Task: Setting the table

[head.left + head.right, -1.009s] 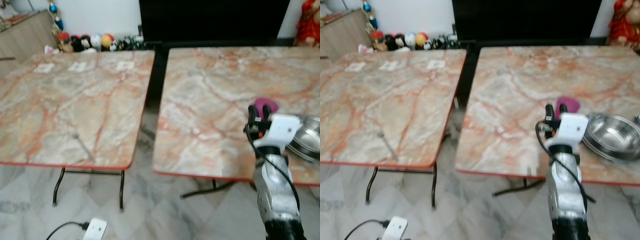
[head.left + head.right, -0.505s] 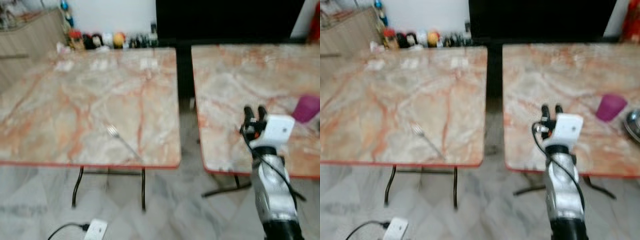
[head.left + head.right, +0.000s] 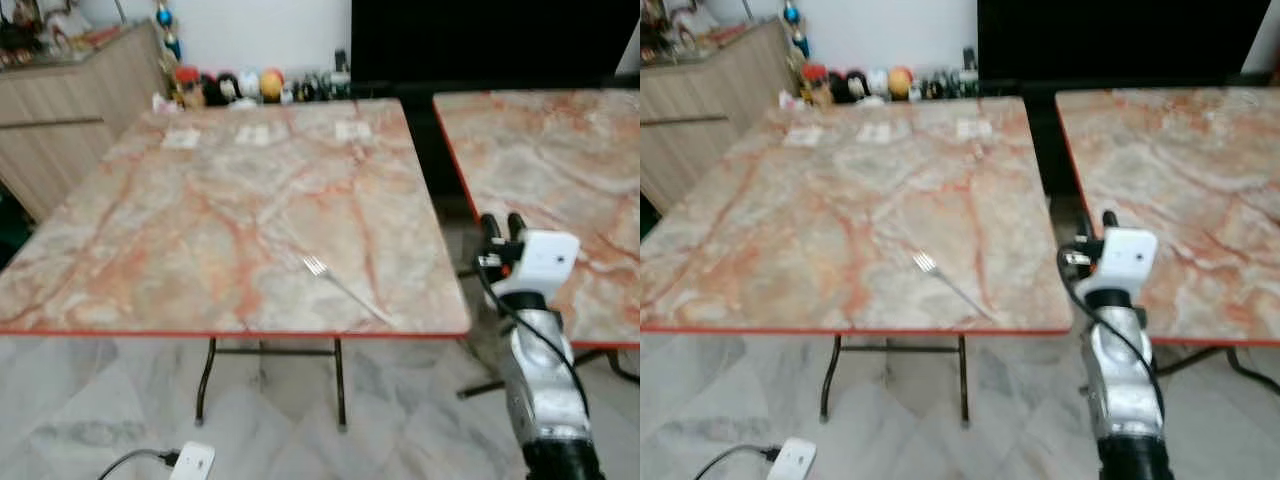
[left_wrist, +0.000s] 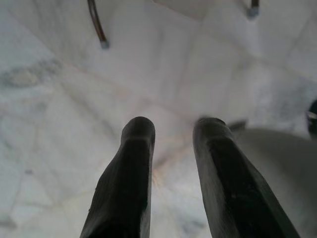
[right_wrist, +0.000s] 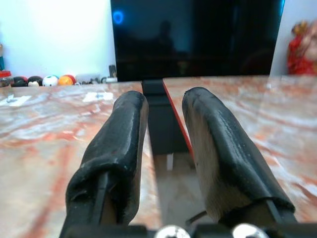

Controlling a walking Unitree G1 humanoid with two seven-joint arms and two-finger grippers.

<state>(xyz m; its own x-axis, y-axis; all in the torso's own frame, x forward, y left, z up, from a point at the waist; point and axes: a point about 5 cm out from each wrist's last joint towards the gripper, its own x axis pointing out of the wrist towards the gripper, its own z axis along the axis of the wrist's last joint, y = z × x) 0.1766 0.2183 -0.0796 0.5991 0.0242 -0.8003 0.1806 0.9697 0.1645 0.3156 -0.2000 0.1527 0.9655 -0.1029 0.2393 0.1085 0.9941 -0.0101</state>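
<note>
Camera has swung toward the robot's left since a second ago; the things themselves have not moved. Landmark: the fork (image 3: 342, 286), lying alone on the left table (image 3: 150, 230) near its front edge, tines toward the far side. Well to the left of the fork and beyond it: a wooden cabinet (image 3: 70, 110). Over the floor (image 4: 59, 89) below and to the left of the fork: the left hand's white camera mount with its cable (image 3: 190, 462). Left hand (image 4: 171, 163): hanging idle over the floor, fingers a narrow gap apart, nothing between them. Far beyond the fork, at the table's back edge: three small paper cards (image 3: 260, 134), then a row of coloured balls and figures (image 3: 240, 86) against the wall. To the right of the fork: the gap between tables, then the right table (image 3: 560, 190). Right hand (image 3: 503, 228): raised over that gap just right of the fork, fingers narrowly parted and holding nothing, pointing at a dark screen (image 5: 198, 34). The purple cup and steel bowl seen earlier on the right table have passed out of frame. Judgement: the turn puts the fork at centre, so it is likely the next item to collect; the right hand would need to open wider and reach across leftward.
</note>
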